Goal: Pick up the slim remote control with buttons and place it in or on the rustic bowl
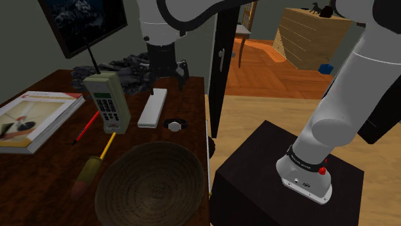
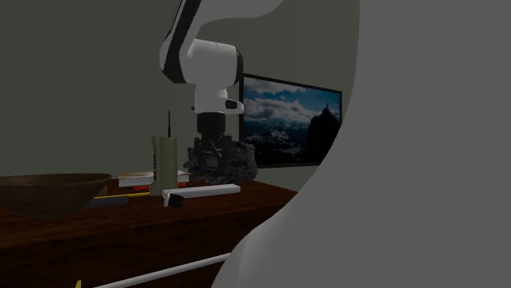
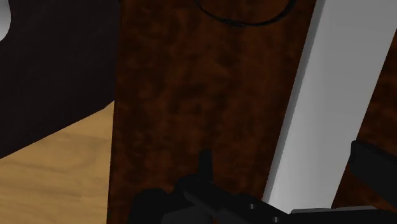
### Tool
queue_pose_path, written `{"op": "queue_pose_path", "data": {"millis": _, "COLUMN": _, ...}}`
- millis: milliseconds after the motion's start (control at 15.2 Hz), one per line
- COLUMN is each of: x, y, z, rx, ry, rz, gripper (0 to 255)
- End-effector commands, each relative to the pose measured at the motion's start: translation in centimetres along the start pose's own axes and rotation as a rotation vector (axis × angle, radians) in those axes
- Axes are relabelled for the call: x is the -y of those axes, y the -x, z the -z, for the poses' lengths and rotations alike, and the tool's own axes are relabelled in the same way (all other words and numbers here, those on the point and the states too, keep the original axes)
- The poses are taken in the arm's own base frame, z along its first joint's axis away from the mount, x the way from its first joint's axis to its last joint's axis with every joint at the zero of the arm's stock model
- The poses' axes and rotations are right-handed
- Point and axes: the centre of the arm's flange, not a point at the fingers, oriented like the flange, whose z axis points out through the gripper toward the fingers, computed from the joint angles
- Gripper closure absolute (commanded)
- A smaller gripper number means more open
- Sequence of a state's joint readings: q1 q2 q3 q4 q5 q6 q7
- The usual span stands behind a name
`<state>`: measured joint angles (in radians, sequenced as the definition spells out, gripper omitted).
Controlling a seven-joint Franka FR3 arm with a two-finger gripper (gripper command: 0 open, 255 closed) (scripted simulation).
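Note:
The slim remote is a plain white bar lying flat on the dark wooden table, near its right edge in the shoulder view. My black gripper hangs open just above the remote's far end, pointing down. In the wrist view the white remote runs between the fingers of the gripper, and neither finger touches it. The rustic bowl, brown and ribbed inside, sits at the table's near end. From the side, the gripper hovers behind the remote, and the bowl is at that view's left.
A greenish handset with an antenna lies left of the remote, and a wristwatch lies beside its near end. A red-and-yellow screwdriver, a brush and a book lie further left. Dark rocks are behind the gripper.

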<state>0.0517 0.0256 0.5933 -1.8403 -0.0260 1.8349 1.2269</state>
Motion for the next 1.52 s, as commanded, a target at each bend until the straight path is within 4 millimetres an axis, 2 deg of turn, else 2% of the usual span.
{"op": "queue_pose_path", "data": {"millis": 0, "x": 2.7, "y": -0.2, "z": -0.5, "rx": -0.003, "ry": -0.006, "rz": -0.036, "gripper": 0}}
{"op": "queue_pose_path", "data": {"millis": 132, "x": 4.4, "y": -0.4, "z": -0.6, "rx": -0.006, "ry": -0.009, "rz": -0.058, "gripper": 0}}
{"op": "queue_pose_path", "data": {"millis": 594, "x": 4.5, "y": -0.4, "z": -4.6, "rx": -0.006, "ry": -0.009, "rz": -0.058, "gripper": 0}}
{"op": "queue_pose_path", "data": {"millis": 1122, "x": 4.5, "y": -0.4, "z": -4.6, "rx": -0.006, "ry": -0.009, "rz": -0.058, "gripper": 0}}
{"op": "queue_pose_path", "data": {"millis": 1188, "x": 4.5, "y": -0.4, "z": -4.6, "rx": -0.006, "ry": -0.009, "rz": -0.058, "gripper": 255}}
{"op": "queue_pose_path", "data": {"millis": 1452, "x": 4.4, "y": -0.4, "z": -4.6, "rx": -0.006, "ry": -0.009, "rz": -0.058, "gripper": 255}}
